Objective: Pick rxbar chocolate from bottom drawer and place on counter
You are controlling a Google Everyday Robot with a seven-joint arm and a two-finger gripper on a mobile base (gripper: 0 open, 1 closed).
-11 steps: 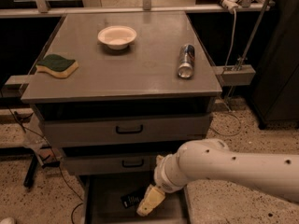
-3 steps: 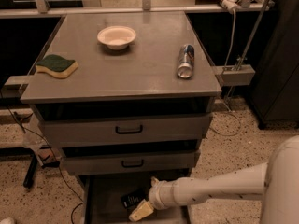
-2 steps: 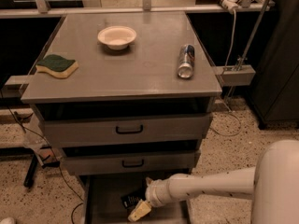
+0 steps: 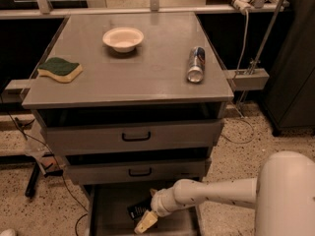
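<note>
Bottom drawer (image 4: 112, 214) floor: gripper (image 4: 144, 224) low beside chocolate bar (image 4: 137, 210), open, not holding it; bar may slip or catch drawer above (image 4: 98, 172) on lift.

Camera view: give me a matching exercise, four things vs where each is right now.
1 sponge
2 can
3 rxbar chocolate
4 end effector

A lying on its side, right part of the counter
B flat on the floor of the bottom drawer
C near the left edge of the counter
D down in the bottom drawer, beside the bar

Pairs: 1-C, 2-A, 3-B, 4-D
</note>
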